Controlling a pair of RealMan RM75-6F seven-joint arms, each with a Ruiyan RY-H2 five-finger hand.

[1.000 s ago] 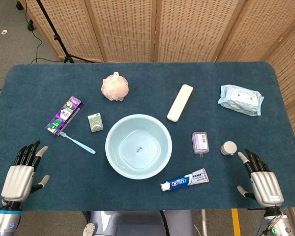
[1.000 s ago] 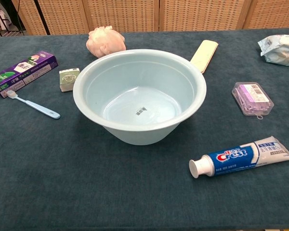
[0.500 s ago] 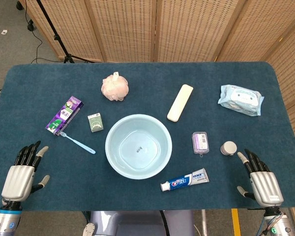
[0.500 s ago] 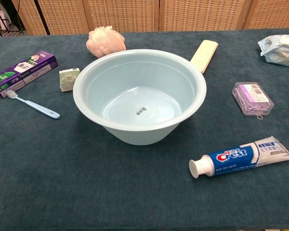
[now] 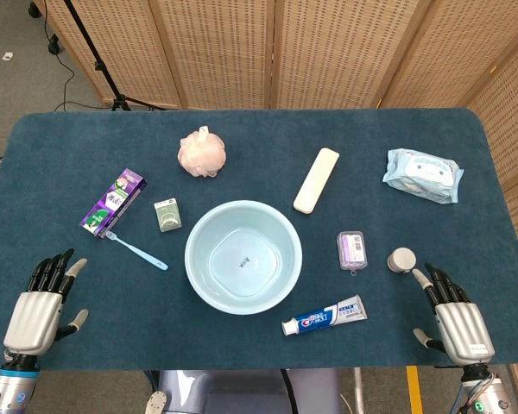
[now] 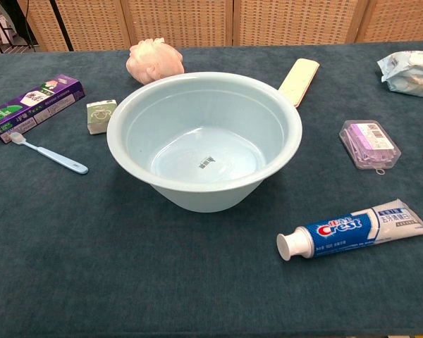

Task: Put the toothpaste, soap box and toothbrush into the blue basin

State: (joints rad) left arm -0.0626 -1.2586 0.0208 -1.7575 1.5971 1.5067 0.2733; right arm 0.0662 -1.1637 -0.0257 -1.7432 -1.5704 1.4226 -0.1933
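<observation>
Sitting empty mid-table, blue basin (image 5: 243, 257), toothpaste (image 5: 325, 315) lying just beside it

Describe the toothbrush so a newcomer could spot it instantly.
Start at the blue basin in the table's middle and look to its left. The toothbrush lies flat there, its head by the purple box. It is the only thin, light-blue stick; its neighbours are boxes.

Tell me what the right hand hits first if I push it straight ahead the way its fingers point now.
Probably the small white round container: the right hand lies open with fingertips angled up-left, just short of it. The purple clear box sits further left, likely off that line.
</observation>
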